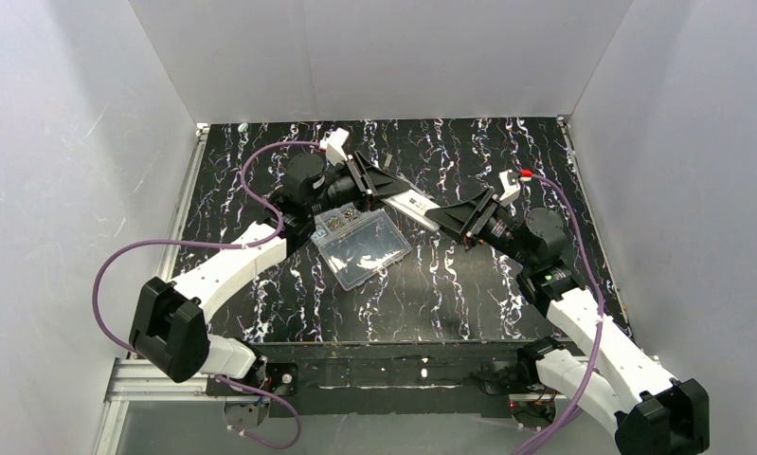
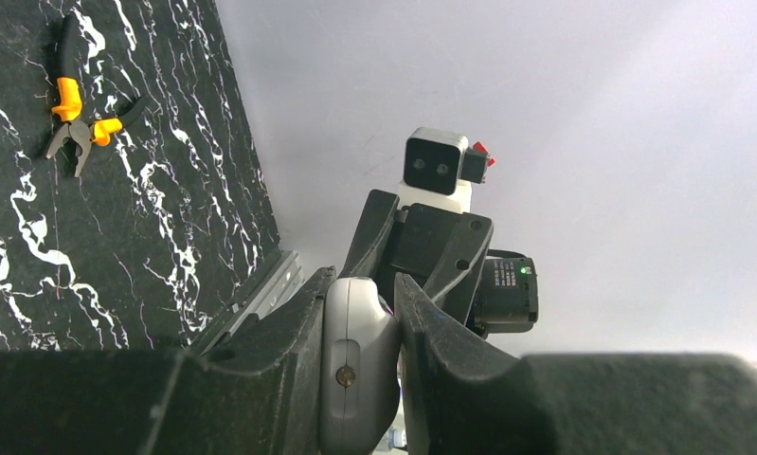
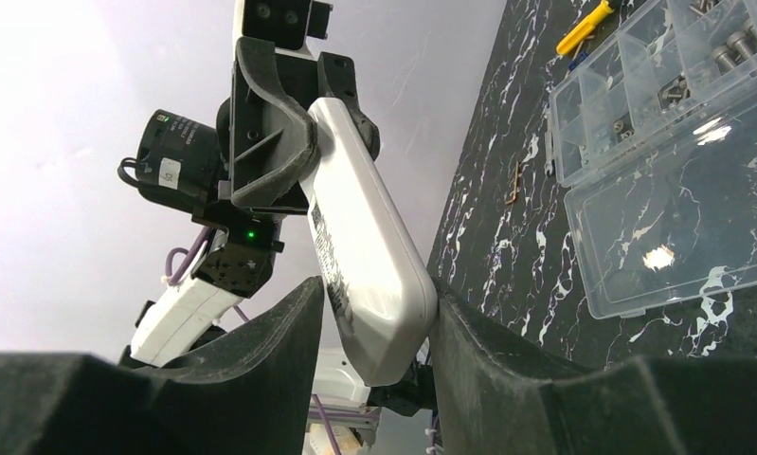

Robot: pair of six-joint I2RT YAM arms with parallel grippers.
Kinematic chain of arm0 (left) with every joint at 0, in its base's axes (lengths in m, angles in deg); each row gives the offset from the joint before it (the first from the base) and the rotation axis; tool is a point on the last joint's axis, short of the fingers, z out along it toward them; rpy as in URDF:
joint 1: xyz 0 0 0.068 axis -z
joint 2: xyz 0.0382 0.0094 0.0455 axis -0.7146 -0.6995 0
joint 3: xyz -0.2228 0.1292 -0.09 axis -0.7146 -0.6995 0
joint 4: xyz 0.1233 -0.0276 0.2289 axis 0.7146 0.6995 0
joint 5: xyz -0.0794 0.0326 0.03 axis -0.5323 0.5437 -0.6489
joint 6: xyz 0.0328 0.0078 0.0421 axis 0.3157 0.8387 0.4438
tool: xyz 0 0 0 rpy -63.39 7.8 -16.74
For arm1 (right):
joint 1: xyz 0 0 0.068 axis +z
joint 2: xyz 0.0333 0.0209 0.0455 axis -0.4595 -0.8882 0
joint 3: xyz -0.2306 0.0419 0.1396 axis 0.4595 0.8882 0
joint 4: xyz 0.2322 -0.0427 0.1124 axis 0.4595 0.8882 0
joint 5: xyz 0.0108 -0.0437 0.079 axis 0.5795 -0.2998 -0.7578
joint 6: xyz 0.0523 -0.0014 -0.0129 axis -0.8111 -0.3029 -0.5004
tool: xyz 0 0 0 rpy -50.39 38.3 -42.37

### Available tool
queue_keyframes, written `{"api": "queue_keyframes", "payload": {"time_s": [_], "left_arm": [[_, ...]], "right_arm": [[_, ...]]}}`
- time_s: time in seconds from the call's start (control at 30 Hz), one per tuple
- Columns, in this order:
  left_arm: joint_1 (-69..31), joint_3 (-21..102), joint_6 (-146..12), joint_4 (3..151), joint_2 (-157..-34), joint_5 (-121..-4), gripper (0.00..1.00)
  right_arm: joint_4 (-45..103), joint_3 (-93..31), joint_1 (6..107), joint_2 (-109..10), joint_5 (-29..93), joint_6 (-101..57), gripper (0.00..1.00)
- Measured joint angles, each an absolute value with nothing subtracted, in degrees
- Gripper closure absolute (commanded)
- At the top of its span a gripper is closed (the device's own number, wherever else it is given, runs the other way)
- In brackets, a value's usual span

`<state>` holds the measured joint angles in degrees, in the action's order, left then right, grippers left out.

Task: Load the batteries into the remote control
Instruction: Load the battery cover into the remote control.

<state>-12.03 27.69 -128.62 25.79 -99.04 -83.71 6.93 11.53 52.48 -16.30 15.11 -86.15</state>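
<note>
The white remote control [image 1: 410, 200] hangs in the air above the black marbled table [image 1: 450, 294], spanning the gap between both arms. My left gripper [image 1: 360, 185] is shut on its far-left end; in the left wrist view that end [image 2: 355, 360] is squeezed between the two black fingers of my left gripper [image 2: 363, 284]. My right gripper [image 1: 464, 216] holds the other end. In the right wrist view the rounded end of the remote control [image 3: 365, 246] sits tilted between the fingers of my right gripper [image 3: 376, 294], touching both. The batteries are out of view.
A clear plastic compartment box [image 1: 360, 245] lies open under the remote, with screws in its small cells [image 3: 677, 85]. Orange-handled pliers [image 2: 76, 118] lie on the table. A yellow tool [image 3: 585, 27] and a small hex key [image 3: 516, 182] lie near the box. White walls enclose the table.
</note>
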Motion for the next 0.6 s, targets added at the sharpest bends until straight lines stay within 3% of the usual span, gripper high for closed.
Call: {"api": "queue_keyframes", "payload": {"time_s": [0.13, 0.23, 0.33, 0.6], "left_arm": [[-12.0, 27.7, -128.6, 24.7, -99.4, -83.9, 1.0], [-12.0, 27.7, -128.6, 23.1, -100.0, -84.2, 1.0], [-11.9, 27.7, -128.7, 20.9, -101.2, -84.7, 1.0], [-10.7, 27.7, -128.9, 18.3, -102.2, -85.1, 1.0]], "right_arm": [[6.8, 11.5, 52.5, -16.6, 15.1, -86.4, 0.5], [6.4, 11.5, 52.5, -16.8, 15.1, -86.8, 0.4], [6.4, 11.5, 52.5, -17.1, 14.9, -87.3, 0.36], [4.0, 11.5, 52.5, -17.7, 15.1, -88.8, 0.46]]}}
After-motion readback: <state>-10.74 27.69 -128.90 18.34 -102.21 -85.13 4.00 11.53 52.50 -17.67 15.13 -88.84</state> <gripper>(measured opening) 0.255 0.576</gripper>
